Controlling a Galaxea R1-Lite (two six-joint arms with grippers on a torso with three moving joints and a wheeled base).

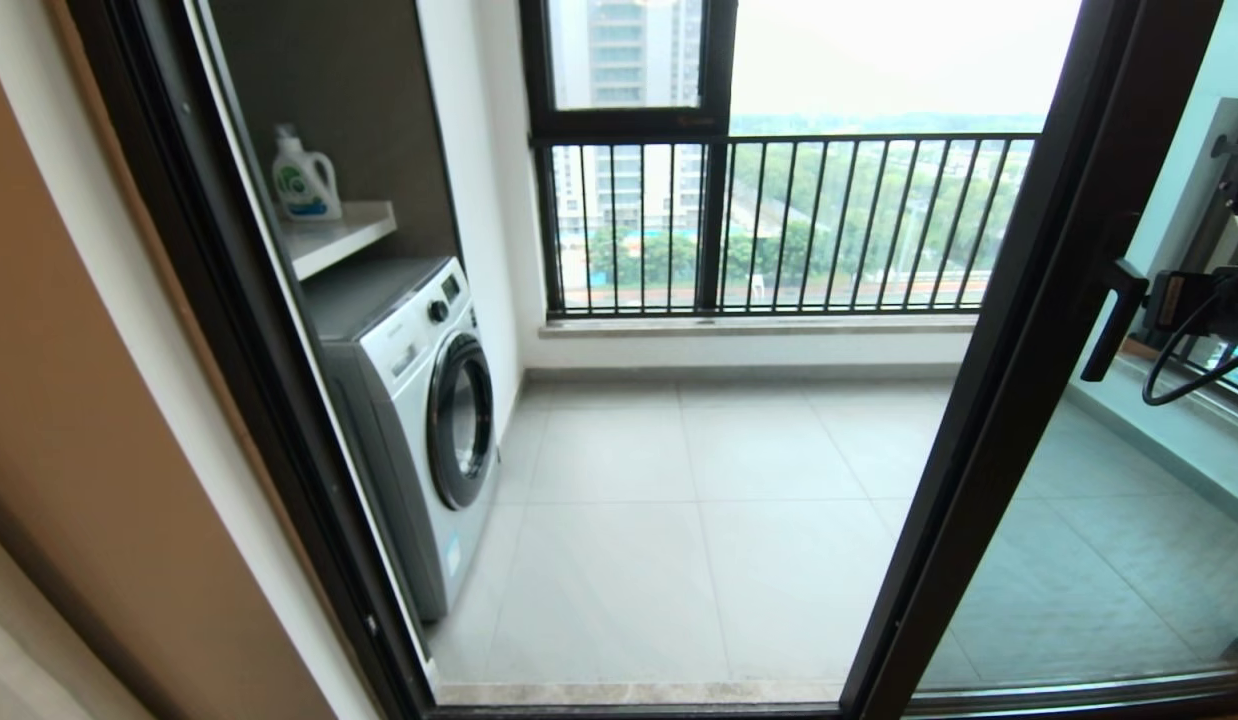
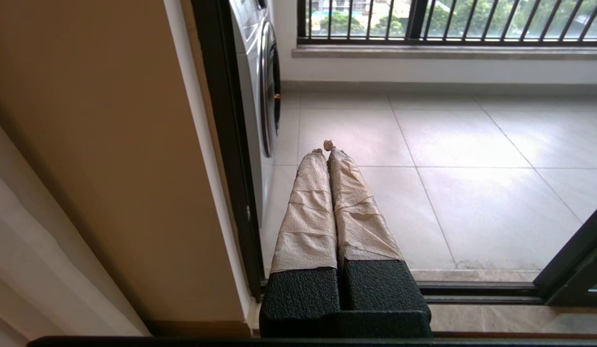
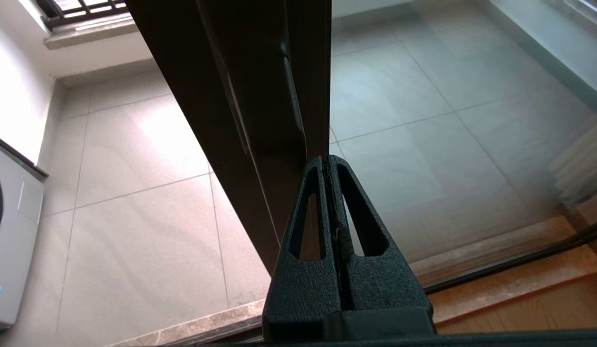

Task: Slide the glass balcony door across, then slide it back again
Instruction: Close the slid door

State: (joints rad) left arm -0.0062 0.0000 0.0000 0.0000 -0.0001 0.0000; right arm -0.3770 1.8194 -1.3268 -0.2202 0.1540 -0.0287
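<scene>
My right gripper (image 3: 326,161) is pinched tight with nothing in it, its tips right by the dark frame of the glass balcony door (image 3: 260,96). The door stands part open, its black handle (image 1: 1114,320) close by. My left gripper (image 2: 326,149) is pinched tight too, holding nothing. A washing machine (image 2: 260,86) sits just beside it.

The glass balcony door (image 1: 989,400), dark-framed with a black bar handle (image 1: 1114,320), stands slid open rightward.
</scene>
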